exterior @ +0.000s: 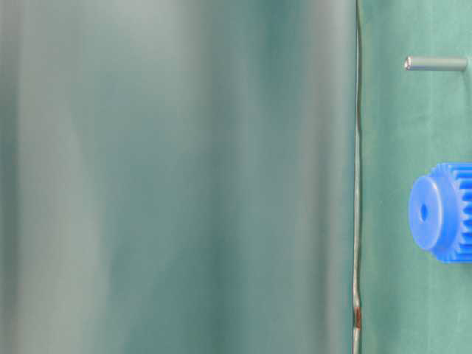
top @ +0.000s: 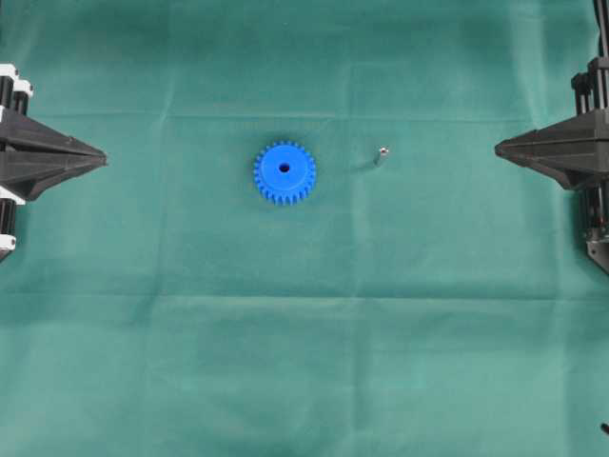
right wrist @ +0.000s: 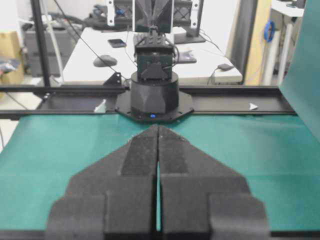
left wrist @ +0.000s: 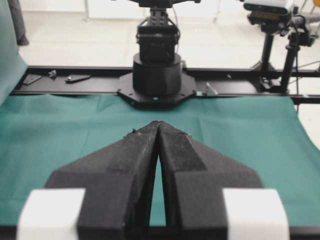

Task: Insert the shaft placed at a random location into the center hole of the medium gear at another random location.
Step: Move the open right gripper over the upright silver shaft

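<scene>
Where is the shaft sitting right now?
In the overhead view the shaft stands on the green cloth, just right of the medium gear and apart from it, nearer the right gripper than the left.

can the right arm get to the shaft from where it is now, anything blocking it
Probably yes. The shaft stands alone on the green cloth, between the blue gear and the right gripper, with only bare cloth between gripper and shaft. The gripper is shut, so it must open first.
</scene>
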Available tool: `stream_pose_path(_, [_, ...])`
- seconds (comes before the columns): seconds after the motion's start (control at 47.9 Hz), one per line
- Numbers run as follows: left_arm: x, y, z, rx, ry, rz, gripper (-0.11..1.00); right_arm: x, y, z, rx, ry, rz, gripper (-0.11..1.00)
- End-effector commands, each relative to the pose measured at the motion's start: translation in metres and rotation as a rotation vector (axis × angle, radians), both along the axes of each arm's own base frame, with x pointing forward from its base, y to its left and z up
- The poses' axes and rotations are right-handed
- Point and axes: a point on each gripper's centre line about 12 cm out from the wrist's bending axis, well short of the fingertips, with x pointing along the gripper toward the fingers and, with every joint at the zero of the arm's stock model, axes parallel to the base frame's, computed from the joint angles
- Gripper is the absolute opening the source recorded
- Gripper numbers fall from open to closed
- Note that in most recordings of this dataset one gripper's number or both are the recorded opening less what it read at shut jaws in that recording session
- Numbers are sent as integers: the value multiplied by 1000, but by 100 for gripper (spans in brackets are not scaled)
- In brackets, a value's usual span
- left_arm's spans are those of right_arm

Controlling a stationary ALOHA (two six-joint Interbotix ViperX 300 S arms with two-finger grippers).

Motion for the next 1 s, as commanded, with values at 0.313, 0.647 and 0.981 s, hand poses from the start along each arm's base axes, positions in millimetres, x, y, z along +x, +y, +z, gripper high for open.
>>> stream_pose_path(0.313, [4, 1, 10, 6, -23, 3, 0, 17, -12, -18, 37, 129, -57, 1])
stream_pose_path(0.647, [4, 1, 8, 6, -11, 4, 0, 44, -32, -57, 66, 245, -138, 25])
stream_pose_path(0.981, [4, 1, 7, 7, -6, 4, 0, 78, -50, -128, 67, 369, -193, 78])
